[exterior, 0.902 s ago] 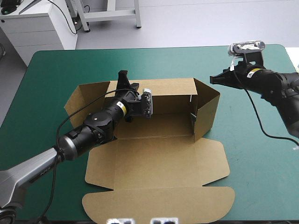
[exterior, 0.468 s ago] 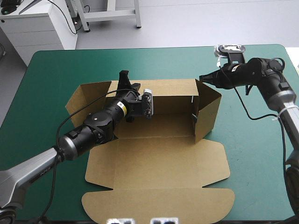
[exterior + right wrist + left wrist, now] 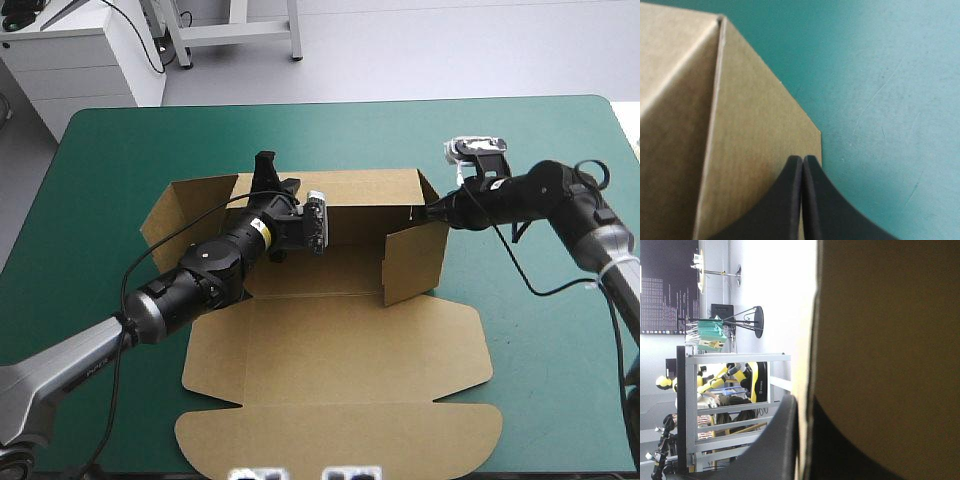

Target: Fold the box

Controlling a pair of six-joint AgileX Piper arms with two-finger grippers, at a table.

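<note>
One wall (image 3: 365, 190) up, lid (image 3: 340, 440) flat: left claw (image 3: 268, 172) pinches the box (image 3: 340, 335); right claw (image 3: 802, 200), pressed together, pushes a side flap (image 3: 415, 262).

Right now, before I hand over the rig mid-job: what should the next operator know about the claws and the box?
Left claw: shut on the box, gripping its upright far wall.
Right claw: shut, empty, tip against the outside of the right end flap.
Box position: mid teal-green table.
Done: far wall up, right end flap angled inward.
Left: left flap splays outward, lid lies flat at the near edge; tuck flaps, raise remaining walls.
</note>
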